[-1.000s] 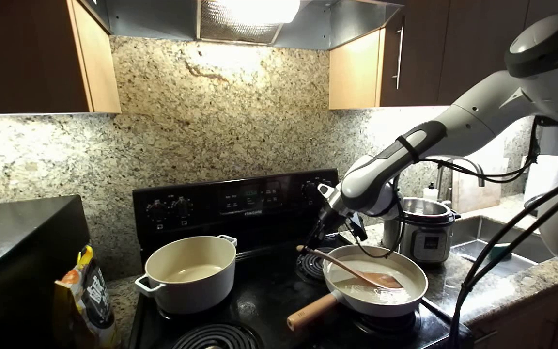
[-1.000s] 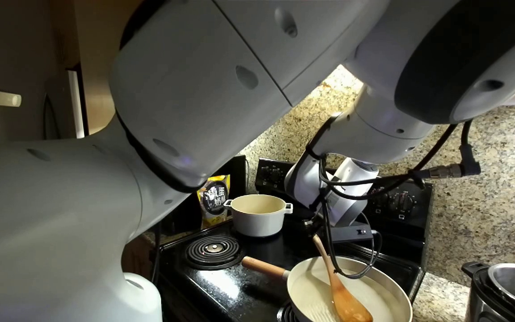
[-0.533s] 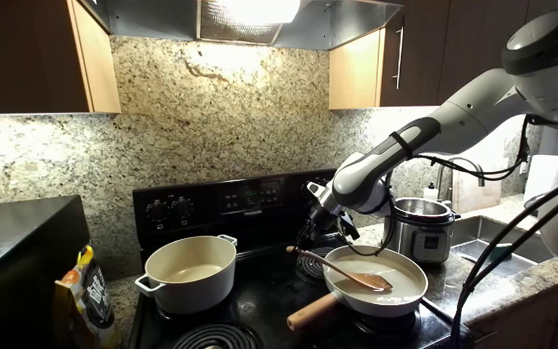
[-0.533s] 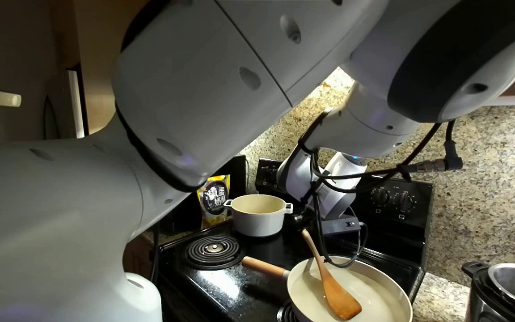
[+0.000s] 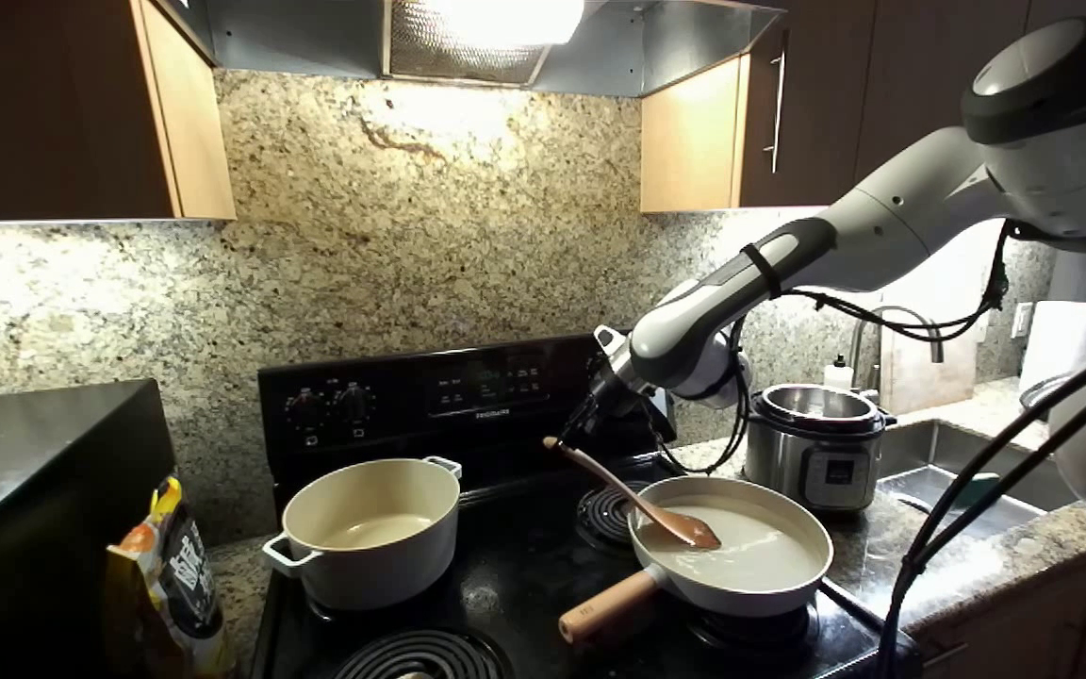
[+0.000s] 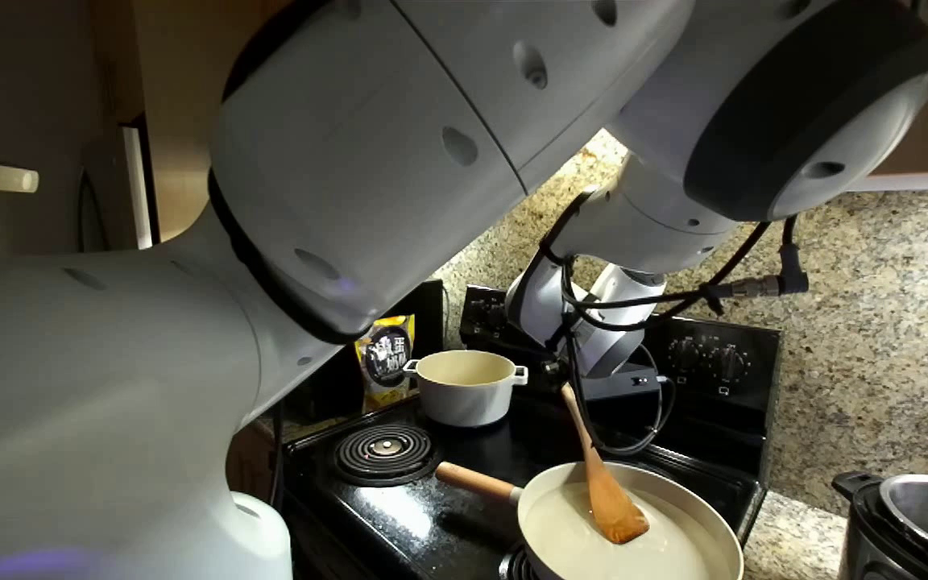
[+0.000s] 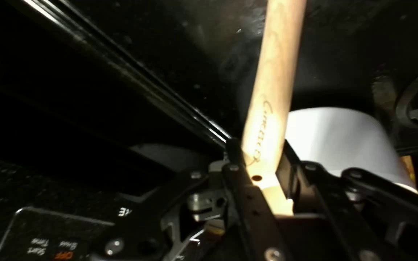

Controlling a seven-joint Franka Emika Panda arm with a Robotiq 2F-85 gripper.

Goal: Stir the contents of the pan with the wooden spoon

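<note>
Step in hand, as judged: the stirring itself. The claw (image 7: 261, 156) is clamped on the handle of the wooden spoon (image 6: 605, 487); in the wrist view its jaws stand one to each side of the wood, close to the end with the hole. The spoon is tilted, its handle running down from the claw across the rim of the pan (image 5: 750, 604) to the broad end, which lies within the pan in both exterior views. The tip appears to be about mid-pan, with a wide area of the pale contents (image 5: 765, 556) beyond it. Most of the broad end shows uncovered; whether its tip is dipped or only meets the contents cannot be told, nor whether the spoon touches the rim. The pan stands on the stove (image 5: 519, 571), its thick handle (image 5: 611, 604) free of the claw.

Next move, as judged: bring the broad end lower so that it works through the contents, then sweep it toward the opposite wall and round. The path calls for an even depth and a steady grip, since a hold so near the handle's end is likely to let the spoon pivot.
</note>
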